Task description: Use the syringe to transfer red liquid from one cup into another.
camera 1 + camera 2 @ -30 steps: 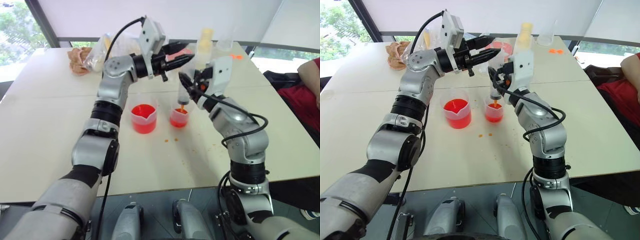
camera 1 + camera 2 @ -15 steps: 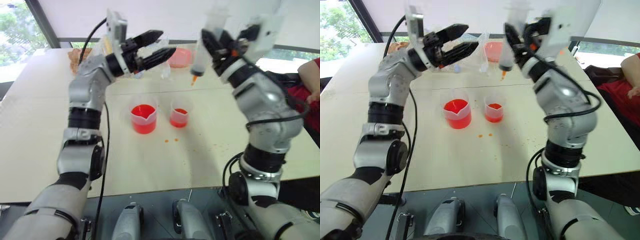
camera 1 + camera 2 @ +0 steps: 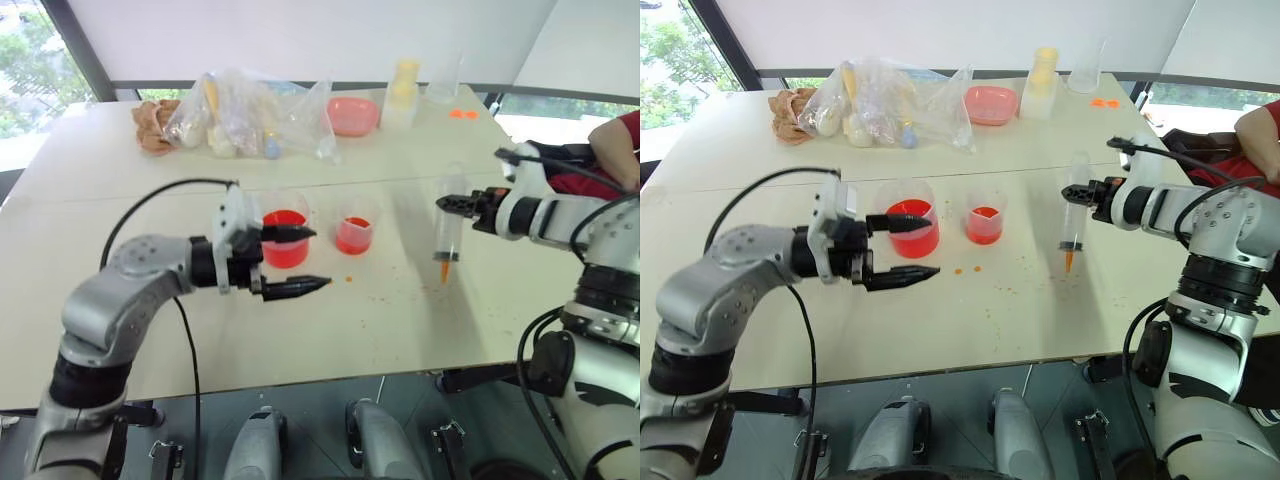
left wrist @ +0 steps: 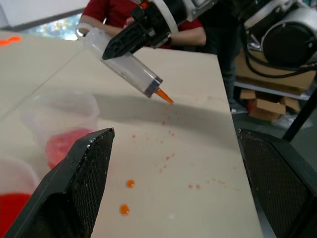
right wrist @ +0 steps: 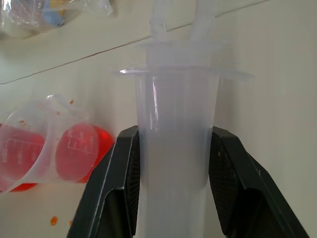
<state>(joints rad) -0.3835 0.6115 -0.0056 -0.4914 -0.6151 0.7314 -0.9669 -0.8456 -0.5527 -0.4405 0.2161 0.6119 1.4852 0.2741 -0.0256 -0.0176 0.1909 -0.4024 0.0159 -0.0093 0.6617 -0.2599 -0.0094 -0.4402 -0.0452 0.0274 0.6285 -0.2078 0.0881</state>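
A pale table (image 3: 90, 230) stands before windows (image 3: 25, 60) showing daylight and green trees under white blinds (image 3: 300, 40).

My two arms are built of rounded silver-grey shells joined by black rings at each joint; a thin black cable loops free of the left arm (image 3: 130, 300) and another curls along the right arm (image 3: 590, 230). The left gripper (image 3: 292, 258) has two tapered black fingers behind a small white block with a camera; its pads (image 4: 84, 188) are cross-hatched like fine mesh. The right gripper (image 3: 455, 203) is the same black pair, with textured inner faces (image 5: 126, 183); white housing sits at its wrist.
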